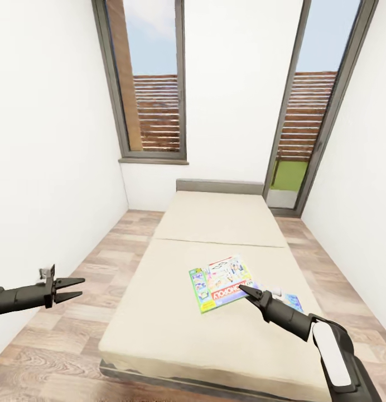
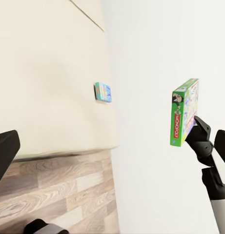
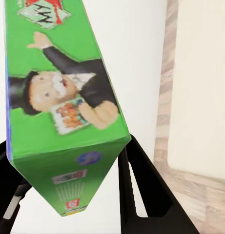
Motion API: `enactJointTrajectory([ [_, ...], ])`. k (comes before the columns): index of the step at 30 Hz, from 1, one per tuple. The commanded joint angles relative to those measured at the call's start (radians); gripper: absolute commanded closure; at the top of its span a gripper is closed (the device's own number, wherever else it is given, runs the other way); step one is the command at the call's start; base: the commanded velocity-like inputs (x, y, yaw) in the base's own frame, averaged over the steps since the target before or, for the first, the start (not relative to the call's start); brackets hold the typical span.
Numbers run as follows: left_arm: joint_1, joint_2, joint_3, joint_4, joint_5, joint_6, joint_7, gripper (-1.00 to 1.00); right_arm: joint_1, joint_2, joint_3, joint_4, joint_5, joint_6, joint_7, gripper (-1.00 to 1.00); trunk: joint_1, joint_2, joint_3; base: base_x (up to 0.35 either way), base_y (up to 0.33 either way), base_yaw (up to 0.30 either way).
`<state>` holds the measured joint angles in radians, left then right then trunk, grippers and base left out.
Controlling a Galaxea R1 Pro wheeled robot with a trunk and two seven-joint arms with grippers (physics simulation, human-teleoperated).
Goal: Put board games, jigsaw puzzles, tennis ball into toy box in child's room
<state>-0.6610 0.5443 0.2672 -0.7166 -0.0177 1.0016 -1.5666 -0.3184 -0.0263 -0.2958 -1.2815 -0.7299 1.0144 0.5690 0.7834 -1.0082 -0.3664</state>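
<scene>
R hand (image 1: 244, 290) clamped on flat green MONOPOLY-printed board game box (image 1: 222, 282), lifted above beige bed (image 1: 215, 223); L hand (image 1: 76, 288) fingers apart, empty; small blue game box (image 2: 103, 92) lies on bed.

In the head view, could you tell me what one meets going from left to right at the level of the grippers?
Left gripper → green Monopoly board game → right gripper → small blue board game.

Matt beige mattress (image 1: 215, 329), seemingly cloth
</scene>
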Motion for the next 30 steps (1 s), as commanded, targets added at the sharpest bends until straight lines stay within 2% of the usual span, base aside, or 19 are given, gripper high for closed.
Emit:
enactJointTrajectory([
  [1, -0.001, 0.000, 0.000, 0.000, -0.002, 0.010, -0.004, -1.00, -0.001, 0.000, -0.002, 0.000, 0.001, 0.006, 0.007, 1.00, 0.000, -0.001, -0.001, 0.000, 0.000, 0.291],
  [17, -0.001, 0.000, -0.001, 0.000, -0.001, 0.010, -0.004, -1.00, -0.001, 0.001, 0.000, 0.007, 0.002, 0.003, 0.005, 1.00, 0.000, -0.001, -0.001, -0.080, 0.000, 0.291],
  [30, -0.002, 0.000, -0.002, 0.000, -0.001, 0.010, -0.004, -1.00, -0.001, 0.002, 0.002, 0.007, 0.006, 0.001, 0.005, 1.00, -0.050, 0.090, 0.040, -0.004, 0.000, 0.291],
])
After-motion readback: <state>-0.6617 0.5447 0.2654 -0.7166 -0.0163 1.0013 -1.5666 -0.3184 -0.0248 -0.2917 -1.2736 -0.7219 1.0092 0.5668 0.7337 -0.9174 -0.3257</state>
